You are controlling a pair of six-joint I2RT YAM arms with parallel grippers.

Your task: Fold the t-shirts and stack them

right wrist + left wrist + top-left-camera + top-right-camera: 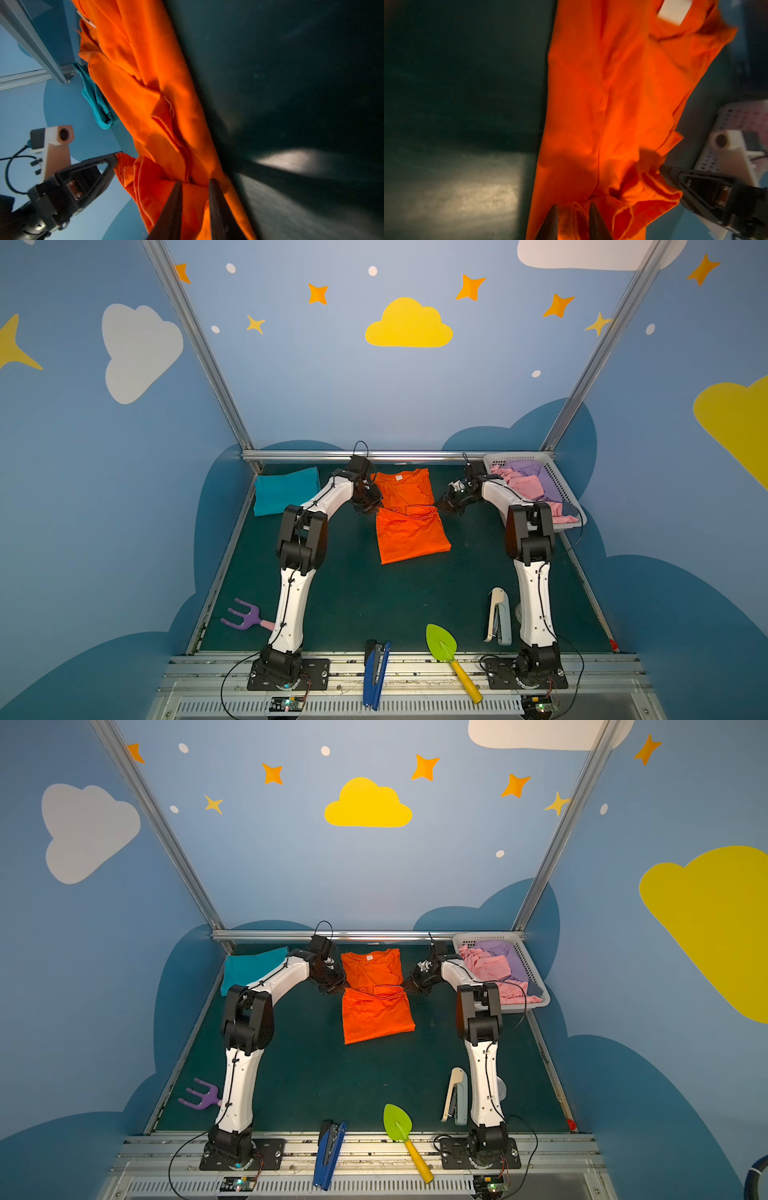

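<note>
- The left gripper (366,506) has its fingers (554,222) parted a little, and bunched orange cloth shows in the narrow gap
- The right gripper (448,502) faces it from the opposite side; its fingers (220,209) also stand slightly apart over a crumpled fold of hem
- The orange t-shirt (411,531) lies on the dark green table (374,605) between the two sets of fingertips, which meet its opposite edges at a creased band across its middle
- Its white neck label (399,477) lies beyond the fingers towards the back rail, and the smoother half lies on their near side
- The teal t-shirt (282,489) lies folded, well apart from the left fingers, on the side away from the orange t-shirt
- The white basket (559,485) of pink and purple cloth sits behind the right fingers
</note>
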